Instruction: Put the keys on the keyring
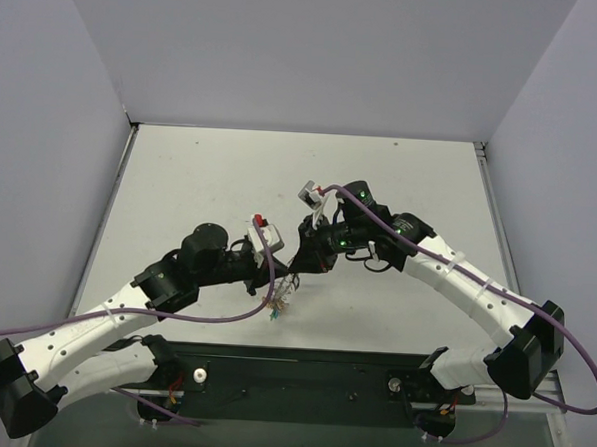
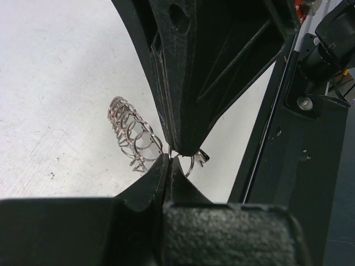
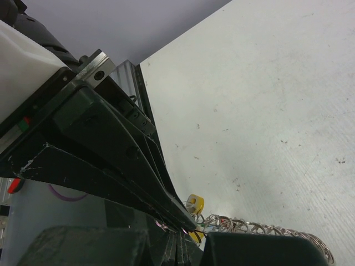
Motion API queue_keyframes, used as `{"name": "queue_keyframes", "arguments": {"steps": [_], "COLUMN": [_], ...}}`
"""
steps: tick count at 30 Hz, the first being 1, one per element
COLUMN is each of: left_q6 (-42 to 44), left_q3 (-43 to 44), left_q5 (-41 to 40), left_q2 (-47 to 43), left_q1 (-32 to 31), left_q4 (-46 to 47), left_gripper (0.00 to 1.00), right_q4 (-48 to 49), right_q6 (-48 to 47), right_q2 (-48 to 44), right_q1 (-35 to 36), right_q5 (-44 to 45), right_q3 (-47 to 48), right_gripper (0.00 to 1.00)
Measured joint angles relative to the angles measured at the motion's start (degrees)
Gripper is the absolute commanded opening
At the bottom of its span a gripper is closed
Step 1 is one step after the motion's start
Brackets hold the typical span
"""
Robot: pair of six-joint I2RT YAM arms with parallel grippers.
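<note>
The keyring [image 1: 279, 301] hangs above the table between my two grippers, its coiled silvery rim trailing down with small coloured keys on it. In the left wrist view my left gripper [image 2: 169, 159] is shut on a wire loop at the coil's end, and the coil [image 2: 130, 133] stretches away to the left. My right gripper [image 2: 183, 151] comes down from above, tip to tip with the left, shut on the same loop. In the right wrist view a yellow-headed key [image 3: 194, 202] hangs on the coil [image 3: 260, 227] beside my right gripper [image 3: 183, 246]. The other keys are too small to tell apart.
The white table [image 1: 211, 179] lies under both arms, with grey walls on three sides. The black base rail [image 1: 300, 379] runs along the near edge. Purple cables [image 1: 223, 318] loop along both arms.
</note>
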Motion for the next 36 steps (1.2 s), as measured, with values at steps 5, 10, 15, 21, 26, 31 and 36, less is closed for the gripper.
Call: {"name": "queue_keyframes", "arguments": {"steps": [5, 10, 15, 21, 26, 31, 36], "left_q6": [-0.28, -1.11, -1.49, -1.75, -1.77, -1.77, -1.79], "left_q3": [0.02, 0.02, 0.28, 0.76, 0.76, 0.76, 0.76], "left_q5": [0.33, 0.39, 0.37, 0.35, 0.28, -0.13, -0.52], "left_q2": [0.09, 0.17, 0.22, 0.55, 0.81, 0.85, 0.81], "left_q1": [0.00, 0.00, 0.02, 0.02, 0.02, 0.02, 0.02], "left_q4": [-0.17, -0.39, -1.16, -1.55, -1.75, -1.92, -1.90], "left_gripper": [0.00, 0.00, 0.00, 0.00, 0.00, 0.00, 0.00], "right_q4": [0.00, -0.02, -0.26, -0.68, -1.11, -1.18, -1.33], "right_q6": [-0.13, -0.15, -0.15, -0.13, -0.13, -0.13, -0.15], "right_q2": [0.00, 0.00, 0.00, 0.00, 0.00, -0.02, -0.13], "right_q1": [0.33, 0.76, 1.60, 2.80, 3.63, 4.22, 4.22], "right_q5": [0.35, 1.36, 3.34, 7.72, 10.54, 12.55, 13.53], "right_q3": [0.00, 0.02, 0.26, 1.03, 1.20, 1.20, 1.20], "right_gripper": [0.00, 0.00, 0.00, 0.00, 0.00, 0.00, 0.00]}}
